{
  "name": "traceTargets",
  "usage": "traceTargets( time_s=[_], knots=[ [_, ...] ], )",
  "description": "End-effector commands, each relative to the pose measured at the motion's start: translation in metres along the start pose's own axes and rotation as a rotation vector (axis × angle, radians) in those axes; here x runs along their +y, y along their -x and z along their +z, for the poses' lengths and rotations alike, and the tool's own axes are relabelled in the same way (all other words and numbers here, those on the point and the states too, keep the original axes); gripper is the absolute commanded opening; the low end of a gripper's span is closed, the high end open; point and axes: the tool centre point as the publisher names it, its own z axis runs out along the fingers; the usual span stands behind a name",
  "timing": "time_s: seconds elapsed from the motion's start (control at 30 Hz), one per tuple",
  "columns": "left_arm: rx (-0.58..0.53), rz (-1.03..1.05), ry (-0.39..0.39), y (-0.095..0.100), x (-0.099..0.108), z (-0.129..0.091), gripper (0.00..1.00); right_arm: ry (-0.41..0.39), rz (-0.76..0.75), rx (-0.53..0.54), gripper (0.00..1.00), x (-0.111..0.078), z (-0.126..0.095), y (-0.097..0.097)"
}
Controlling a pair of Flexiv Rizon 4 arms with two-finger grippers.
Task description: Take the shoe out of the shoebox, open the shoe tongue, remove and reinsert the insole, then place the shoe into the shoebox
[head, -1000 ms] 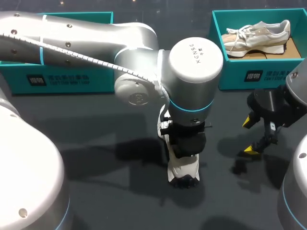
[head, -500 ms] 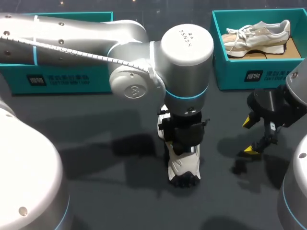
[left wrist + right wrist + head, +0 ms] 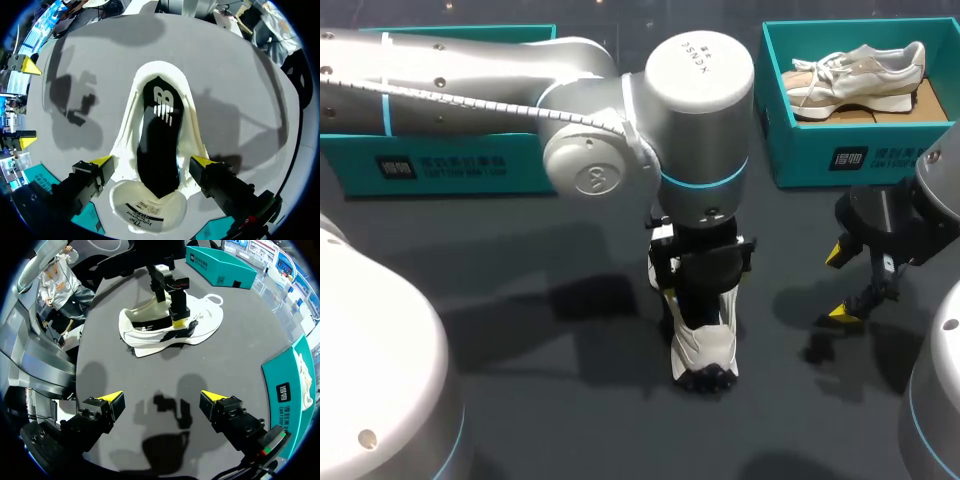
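Note:
A white shoe (image 3: pixel 705 350) lies on the dark table mid-scene, heel toward me. My left gripper (image 3: pixel 703 300) hangs right over it. In the left wrist view that gripper (image 3: pixel 151 161) is open, its yellow tips standing outside the two side walls of the shoe (image 3: pixel 190 135). The black insole (image 3: pixel 157 145) lies inside, and the tongue (image 3: pixel 150 202) is folded forward, label showing. My right gripper (image 3: pixel 837 284) is open and holds nothing, off to the right of the shoe. In its own view the right gripper (image 3: pixel 161 399) faces the shoe (image 3: pixel 150 332) and the left gripper (image 3: pixel 175 320) from a distance.
A teal shoebox (image 3: pixel 800 150) at the back right holds a second, beige shoe (image 3: pixel 860 75). Another teal box (image 3: pixel 470 165) stands at the back left, partly behind my left arm. Bare table lies between the white shoe and the right gripper.
The left gripper's fingers have spread wide and its wrist has drawn up and back a little, uncovering more of the shoe. The right arm has kept still.

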Motion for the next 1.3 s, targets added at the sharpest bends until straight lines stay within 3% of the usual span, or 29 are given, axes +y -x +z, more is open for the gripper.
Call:
traceTargets(
  time_s=[0.03, 0.63, 1.2, 1.3],
  knots=[
    [-0.007, 0.001, -0.007, -0.002, 0.004, -0.002, 1.0, -0.001, 0.0, -0.003, 1.0, -0.001, 0.0, -0.002],
    [-0.039, 0.007, -0.065, -0.005, 0.017, -0.012, 1.0, -0.001, 0.0, -0.003, 1.0, -0.001, 0.0, -0.002],
    [-0.045, -0.006, -0.022, -0.003, 0.054, -0.03, 1.0, -0.001, 0.0, -0.003, 1.0, -0.001, 0.0, -0.002],
    [-0.051, -0.007, -0.022, 0.0, 0.063, -0.038, 0.89, -0.001, 0.0, -0.003, 1.0, -0.001, 0.0, -0.002]
  ],
)
